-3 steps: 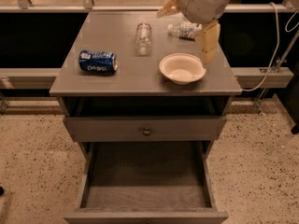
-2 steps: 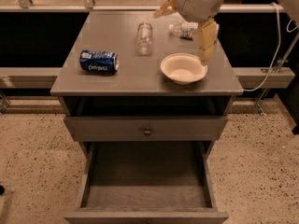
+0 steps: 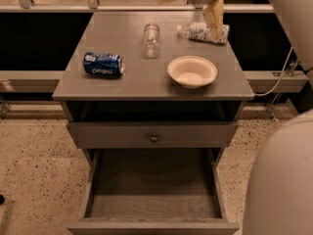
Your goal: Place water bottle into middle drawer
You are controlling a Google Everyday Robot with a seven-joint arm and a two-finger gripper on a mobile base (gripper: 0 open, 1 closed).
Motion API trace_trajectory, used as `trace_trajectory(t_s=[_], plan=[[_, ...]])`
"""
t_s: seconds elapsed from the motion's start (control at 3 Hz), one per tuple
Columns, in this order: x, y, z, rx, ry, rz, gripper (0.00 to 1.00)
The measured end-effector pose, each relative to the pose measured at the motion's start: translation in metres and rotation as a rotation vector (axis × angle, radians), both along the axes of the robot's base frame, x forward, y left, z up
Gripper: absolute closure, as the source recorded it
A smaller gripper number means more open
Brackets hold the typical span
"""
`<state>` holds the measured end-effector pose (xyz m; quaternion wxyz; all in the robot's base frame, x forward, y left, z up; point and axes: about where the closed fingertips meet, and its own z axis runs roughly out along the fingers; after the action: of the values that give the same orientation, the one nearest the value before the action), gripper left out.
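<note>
The water bottle (image 3: 151,39), small, clear and ribbed, lies on its side on the grey cabinet top, towards the back middle. My gripper (image 3: 191,3) hangs above the back edge of the top, to the right of the water bottle and apart from it. It is open and empty, with one tan finger (image 3: 213,14) pointing down just over a labelled bottle. The middle drawer (image 3: 152,192) is pulled out at the bottom, with a bare grey plank floor.
A bottle with a white-and-blue label (image 3: 203,32) lies at the back right. A blue soda can (image 3: 103,63) lies on the left and a white bowl (image 3: 192,71) at the front right. A shut drawer with a round knob (image 3: 154,137) sits above. My arm's pale body (image 3: 281,180) fills the right edge.
My gripper has moved up and back towards the rear edge of the cabinet top, uncovering the labelled bottle. The objects on the top have not moved.
</note>
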<state>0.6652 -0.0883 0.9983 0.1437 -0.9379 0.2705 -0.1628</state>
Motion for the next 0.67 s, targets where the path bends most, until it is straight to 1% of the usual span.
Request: trace_trajectory(t_s=[0.33, 0.67], plan=[[0.0116, -0.0013, 0.0214, -0.008, -0.077, 0.084, 0.00], [0.0180, 0.0054, 0.0163, -0.019, -0.080, 0.105, 0.00]])
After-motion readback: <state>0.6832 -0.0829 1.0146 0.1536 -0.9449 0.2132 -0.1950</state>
